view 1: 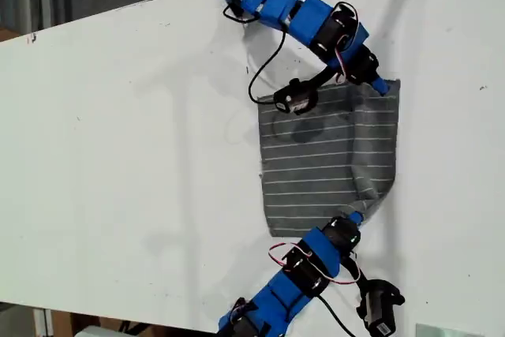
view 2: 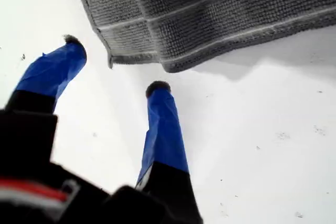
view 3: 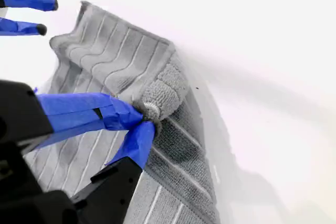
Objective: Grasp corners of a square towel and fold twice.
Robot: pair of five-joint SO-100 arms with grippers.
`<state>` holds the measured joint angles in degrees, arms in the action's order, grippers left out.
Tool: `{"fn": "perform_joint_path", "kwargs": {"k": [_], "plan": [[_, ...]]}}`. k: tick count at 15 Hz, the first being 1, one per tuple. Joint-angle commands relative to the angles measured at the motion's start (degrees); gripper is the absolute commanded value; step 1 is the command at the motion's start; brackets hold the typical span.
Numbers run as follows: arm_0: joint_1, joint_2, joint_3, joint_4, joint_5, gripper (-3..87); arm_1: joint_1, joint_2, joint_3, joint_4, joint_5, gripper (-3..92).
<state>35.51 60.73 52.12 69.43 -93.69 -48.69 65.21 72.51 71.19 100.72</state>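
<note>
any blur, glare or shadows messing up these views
Exterior view: sharp, soft arm shadows on the table. First wrist view: towel crisp, my first gripper slightly soft, shadow under the towel's edge. Second wrist view: table washed out, my second gripper clear.

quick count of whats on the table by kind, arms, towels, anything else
towel: 1, dark grey with white stripes
blue arms: 2, ending in my first gripper and my second gripper
table: 1, white
total: 4
</note>
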Motion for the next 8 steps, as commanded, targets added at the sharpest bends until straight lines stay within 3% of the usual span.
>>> {"fn": "perform_joint_path", "kwargs": {"k": [1, 8], "plan": [[0.79, 0.79, -1.58, -0.97, 0.35, -0.1, 0.53, 4.57, 0.18, -1.41, -1.85, 28.2], [0.79, 0.97, -1.93, -0.70, 0.44, -0.1, 0.44, 3.87, 13.62, -16.35, -0.79, 26.9]]}}
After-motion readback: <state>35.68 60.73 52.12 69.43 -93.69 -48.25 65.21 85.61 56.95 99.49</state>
